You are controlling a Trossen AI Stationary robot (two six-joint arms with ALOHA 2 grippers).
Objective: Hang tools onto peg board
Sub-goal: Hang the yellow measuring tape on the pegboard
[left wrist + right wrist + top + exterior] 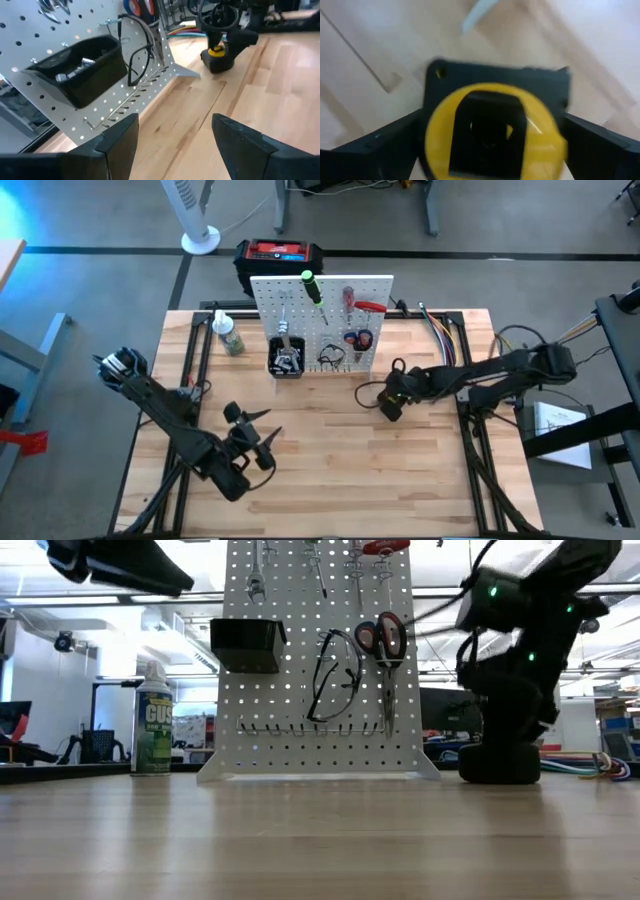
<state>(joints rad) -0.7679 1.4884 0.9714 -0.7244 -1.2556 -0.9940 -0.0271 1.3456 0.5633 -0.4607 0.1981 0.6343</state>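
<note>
Right gripper (393,402) at the tape measure (492,132), on the table just right of the peg board (325,305).
Its fingers straddle the yellow case, pinching it or nearly so; an off-centre hold could let it slip during lifting. Left gripper (172,142) waits spread, empty.

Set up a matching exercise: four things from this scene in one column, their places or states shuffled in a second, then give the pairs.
1. yellow-and-black tape measure
2. black-framed glasses
3. small black bin
4. green-labelled spray bottle

A. standing on the table beside the white peg board
B. between the fingers of the right tool
C. mounted on the board, holding metal parts
D. hanging on the board's front

Pairs: 1-B, 2-D, 3-C, 4-A
</note>
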